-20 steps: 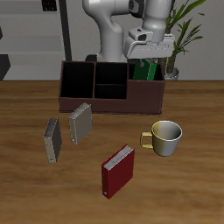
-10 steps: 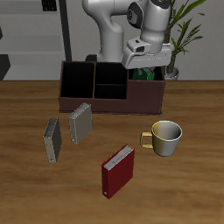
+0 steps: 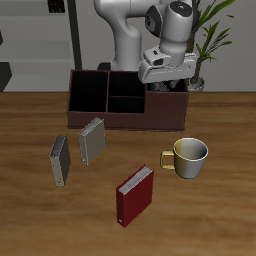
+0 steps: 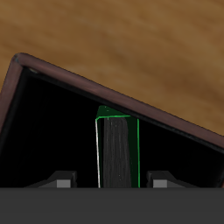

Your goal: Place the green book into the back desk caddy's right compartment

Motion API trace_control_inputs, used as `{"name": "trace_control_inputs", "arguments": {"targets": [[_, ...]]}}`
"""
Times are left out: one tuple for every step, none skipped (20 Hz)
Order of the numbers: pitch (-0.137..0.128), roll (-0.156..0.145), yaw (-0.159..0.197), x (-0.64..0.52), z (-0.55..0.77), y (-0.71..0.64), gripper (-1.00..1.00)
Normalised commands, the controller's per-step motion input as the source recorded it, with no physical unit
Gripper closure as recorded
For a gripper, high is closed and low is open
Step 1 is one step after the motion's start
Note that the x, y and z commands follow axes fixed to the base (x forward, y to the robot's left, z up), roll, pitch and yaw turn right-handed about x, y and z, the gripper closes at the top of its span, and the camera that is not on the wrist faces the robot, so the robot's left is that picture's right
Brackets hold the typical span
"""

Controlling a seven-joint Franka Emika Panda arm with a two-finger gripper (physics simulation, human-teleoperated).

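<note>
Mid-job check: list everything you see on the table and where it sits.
green book: one, dark green, standing inside the back desk caddy's right compartment.
back desk caddy: one, reddish-brown, black inside, toward the table's back.
grey books: two, side by side in front of the caddy.
red book: one, near the table's front edge.
mug: one, yellow, beside the red book.
plant: one, green, behind the caddy.
claw: over the right compartment, fingers either side of the book; grip unclear.

The arm reaches forward from its base, wrist bent downward. Its end effector (image 3: 166, 84) points down, fingers (image 4: 63, 179) spread apart.
</note>
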Motion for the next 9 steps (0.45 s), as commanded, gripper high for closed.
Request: {"name": "trace_control_inputs", "arguments": {"targets": [[0.024, 0.025, -0.009, 0.05, 0.04, -0.01, -1.00], [0.042, 0.019, -0.041, -0.01, 0.06, -0.02, -1.00], [-0.008, 0.014, 0.006, 0.05, 0.07, 0.00, -1.00], [-0.005, 0.035, 0.024, 0.01, 0.09, 0.01, -1.00], [0.003, 0.013, -0.011, 0.02, 0.12, -0.02, -1.00], [0.014, 0.022, 0.005, -0.02, 0.18, 0.01, -1.00], [0.005, 0.010, -0.010, 0.01, 0.14, 0.00, -1.00], [0.010, 0.016, -0.080, -0.04, 0.22, -0.05, -1.00], [-0.003, 0.018, -0.019, -0.02, 0.14, 0.01, -1.00]]}}
